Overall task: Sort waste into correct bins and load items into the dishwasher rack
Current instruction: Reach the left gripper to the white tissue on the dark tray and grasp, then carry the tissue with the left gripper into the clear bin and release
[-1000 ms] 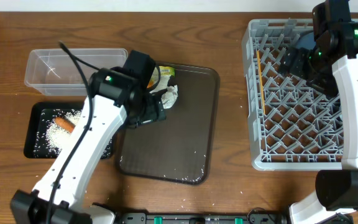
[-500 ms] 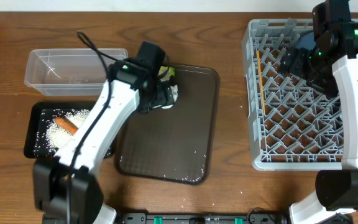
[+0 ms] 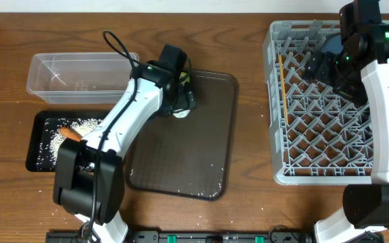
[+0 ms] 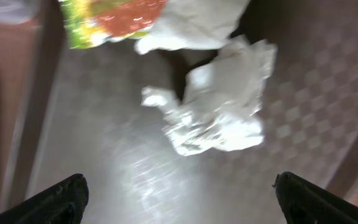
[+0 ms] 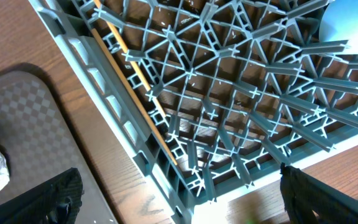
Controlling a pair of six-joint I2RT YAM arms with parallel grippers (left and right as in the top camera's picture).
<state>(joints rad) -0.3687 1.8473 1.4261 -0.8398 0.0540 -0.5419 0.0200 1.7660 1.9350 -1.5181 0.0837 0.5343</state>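
- While its jaws gape, the left gripper (image 4: 179,190) hovers over the crumpled tissue (image 4: 219,109) on the brown tray (image 3: 208,148), wrapper (image 4: 107,18) at eleven o'clock.
- Jaws also wide, the right gripper (image 5: 179,183) hangs above the rack (image 3: 275,135); chopsticks (image 3: 283,84) line its nine-o'clock wall.

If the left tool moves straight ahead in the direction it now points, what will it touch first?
Most likely the crumpled white tissue on the brown tray, lying ahead of the open left tool; depth is unclear.

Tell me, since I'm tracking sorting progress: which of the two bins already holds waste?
The shallow black tray, nearer the robot: it holds white rice grains and the orange carrot, while the clear tub behind it looks empty.
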